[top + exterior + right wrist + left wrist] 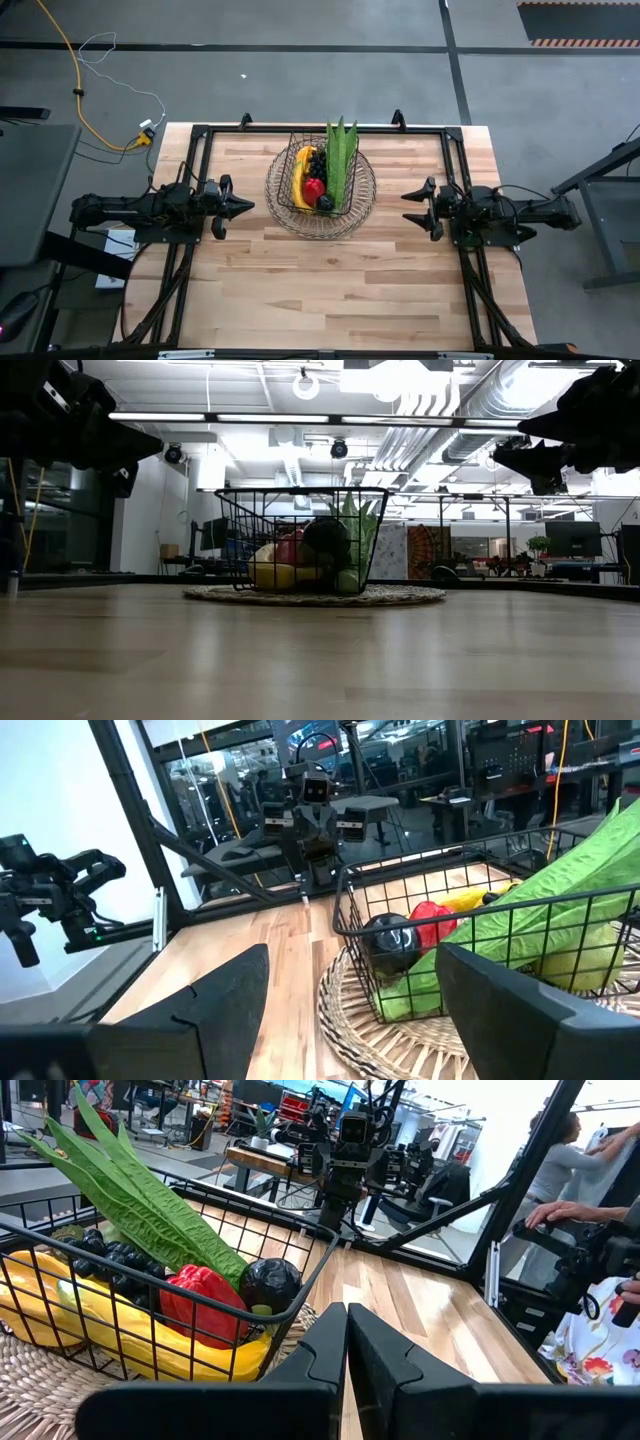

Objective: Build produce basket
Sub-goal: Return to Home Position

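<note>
The basket [290,217] sat on the wooden table [350,290], between the two grippers. It was out in front of both sets of jaws and touched neither.

The left gripper [250,207] pointed at the basket from one side. Its jaws were pressed together with no gap, and they held nothing. The right gripper [407,208] pointed at it from the other side. Its jaws were spread wide apart and were empty too.

All the toy food was inside the basket. The yellow banana [120,1335] lay along the wall nearest the left jaws. Just behind it were the red pepper [200,1305], the dark grape bunch [110,1265] and a black round fruit [268,1285]. The long green leafy ear [150,1210] leaned up over the rim on the side nearest the right jaws. Under those leaves was something pale yellow-green [580,960]. It may be another fruit, but it was too hidden to tell.
</note>
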`<state>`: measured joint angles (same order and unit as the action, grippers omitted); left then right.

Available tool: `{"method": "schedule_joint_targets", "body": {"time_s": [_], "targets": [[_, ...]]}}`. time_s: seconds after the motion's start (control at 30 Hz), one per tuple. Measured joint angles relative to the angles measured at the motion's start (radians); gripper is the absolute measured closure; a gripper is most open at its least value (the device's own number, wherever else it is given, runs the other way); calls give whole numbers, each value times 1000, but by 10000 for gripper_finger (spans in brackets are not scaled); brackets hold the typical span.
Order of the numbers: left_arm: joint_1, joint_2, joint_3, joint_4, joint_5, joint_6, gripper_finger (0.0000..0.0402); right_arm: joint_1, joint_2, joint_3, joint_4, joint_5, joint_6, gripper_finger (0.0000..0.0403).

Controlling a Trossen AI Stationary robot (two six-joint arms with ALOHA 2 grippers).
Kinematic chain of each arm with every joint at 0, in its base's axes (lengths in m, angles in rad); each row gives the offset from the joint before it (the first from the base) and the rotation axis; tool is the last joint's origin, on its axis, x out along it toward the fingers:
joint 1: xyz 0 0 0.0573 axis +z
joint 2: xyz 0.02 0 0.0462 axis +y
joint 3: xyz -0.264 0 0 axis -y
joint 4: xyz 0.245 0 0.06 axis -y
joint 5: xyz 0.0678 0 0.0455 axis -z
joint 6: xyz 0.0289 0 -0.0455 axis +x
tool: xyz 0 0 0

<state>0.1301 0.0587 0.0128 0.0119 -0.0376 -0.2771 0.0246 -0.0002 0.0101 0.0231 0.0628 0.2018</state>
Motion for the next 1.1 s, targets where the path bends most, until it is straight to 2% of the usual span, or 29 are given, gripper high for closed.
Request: {"method": "schedule_joint_targets", "body": {"time_s": [0.2,0.33,0.47,0.6,0.7,0.77,0.9,1.1], "targets": [[0,0,0,0,0,0,398,0,0,0,0,0,0,129],[0,0,0,0,0,0,398,0,0,0,0,1,0,159],[0,0,0,0,0,0,398,0,0,0,0,1,0,219],[0,0,0,0,0,0,398,0,0,0,0,2,-5,296],[0,0,0,0,0,0,398,0,0,0,0,4,-51,363],[0,0,0,0,0,0,398,0,0,0,-1,0,-98,392],[0,0,0,0,0,0,398,0,0,0,-3,-5,-126,385],[0,0,0,0,0,0,398,0,0,0,-3,-8,-113,397]]}}
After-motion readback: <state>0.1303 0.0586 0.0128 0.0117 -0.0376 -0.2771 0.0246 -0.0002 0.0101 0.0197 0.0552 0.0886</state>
